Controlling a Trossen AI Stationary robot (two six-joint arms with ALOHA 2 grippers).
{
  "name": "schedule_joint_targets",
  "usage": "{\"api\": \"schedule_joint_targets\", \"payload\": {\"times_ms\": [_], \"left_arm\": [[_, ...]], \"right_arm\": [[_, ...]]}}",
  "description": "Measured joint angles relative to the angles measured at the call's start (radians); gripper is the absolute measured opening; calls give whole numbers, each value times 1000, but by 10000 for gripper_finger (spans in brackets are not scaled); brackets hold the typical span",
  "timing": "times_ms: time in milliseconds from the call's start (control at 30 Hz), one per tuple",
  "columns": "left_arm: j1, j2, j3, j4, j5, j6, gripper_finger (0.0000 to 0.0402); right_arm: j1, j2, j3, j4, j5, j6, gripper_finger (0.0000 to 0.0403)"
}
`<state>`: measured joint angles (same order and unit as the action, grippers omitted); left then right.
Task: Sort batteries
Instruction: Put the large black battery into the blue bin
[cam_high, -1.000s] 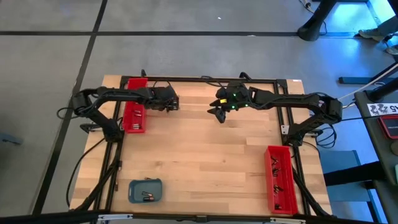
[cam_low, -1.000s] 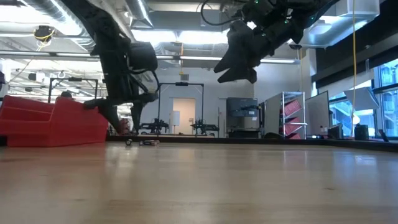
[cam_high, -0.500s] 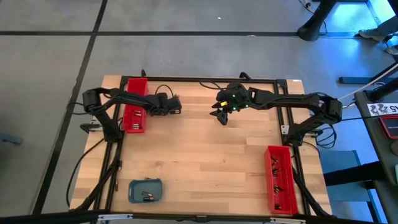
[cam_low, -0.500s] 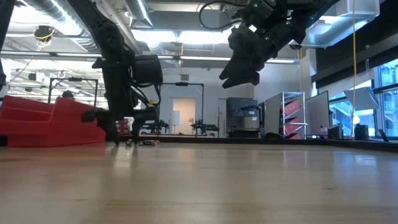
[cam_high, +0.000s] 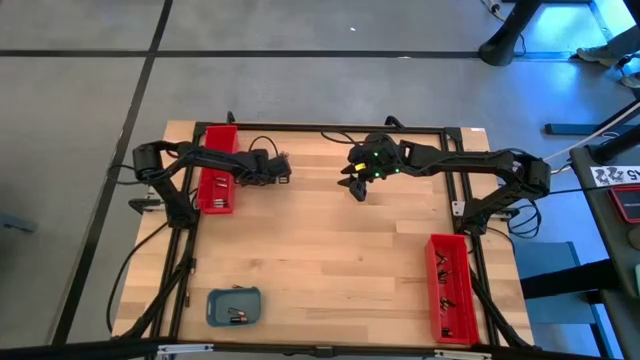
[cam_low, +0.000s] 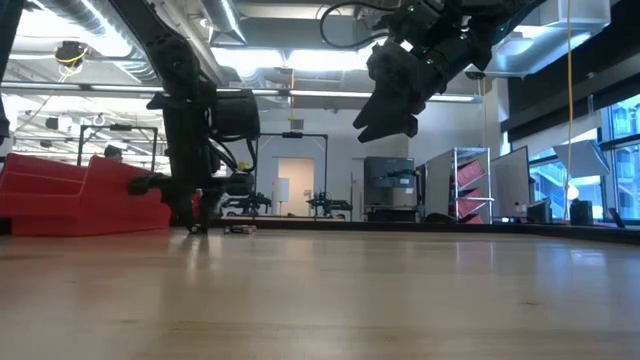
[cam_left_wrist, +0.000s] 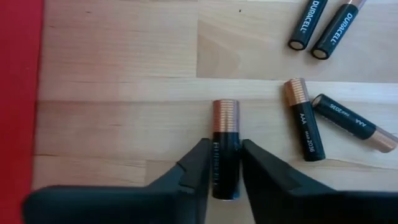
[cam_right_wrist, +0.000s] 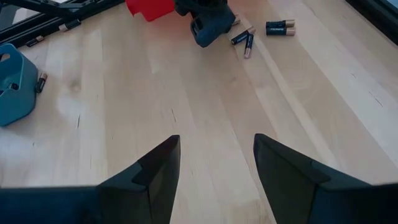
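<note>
Presently the left gripper (cam_left_wrist: 225, 163) is clamped on one battery (cam_left_wrist: 224, 146) lying on the table (cam_left_wrist: 124, 50) beside the red tray (cam_left_wrist: 18, 93), four loose batteries (cam_left_wrist: 305, 118) remaining unsorted nearby; the right gripper (cam_right_wrist: 217, 158) waits apart above.

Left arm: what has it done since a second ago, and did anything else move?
The left end effector dropped from beside the red tray to the table and closed around one battery. The right end effector shifted slightly and hangs open above the table. The other batteries stayed put.
</note>
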<state>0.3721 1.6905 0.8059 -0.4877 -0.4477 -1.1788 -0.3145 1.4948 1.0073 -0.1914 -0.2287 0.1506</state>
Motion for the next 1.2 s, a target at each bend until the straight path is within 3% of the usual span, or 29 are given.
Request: {"api": "schedule_joint_targets", "payload": {"times_ms": [100,433,633,800,933,1033,1200], "left_arm": [[0,0,-1,0,6,0,40],[-13,-135,29,4,61,180,38],[-50,-262,100,3,105,412,38],[-121,-368,165,-6,246,637,38],[-236,-446,224,-63,414,776,38],[-373,-489,272,-190,452,798,38],[-692,-512,307,-338,471,634,38]], "right_arm": [[0,0,0,0,0,6,205],[0,-96,0,-40,9,20,205],[0,-128,0,-38,35,22,205],[3,-130,0,-39,27,63,205],[29,-130,0,-24,47,141,204],[69,-130,0,21,83,200,204],[159,-130,0,122,193,285,204]]}}
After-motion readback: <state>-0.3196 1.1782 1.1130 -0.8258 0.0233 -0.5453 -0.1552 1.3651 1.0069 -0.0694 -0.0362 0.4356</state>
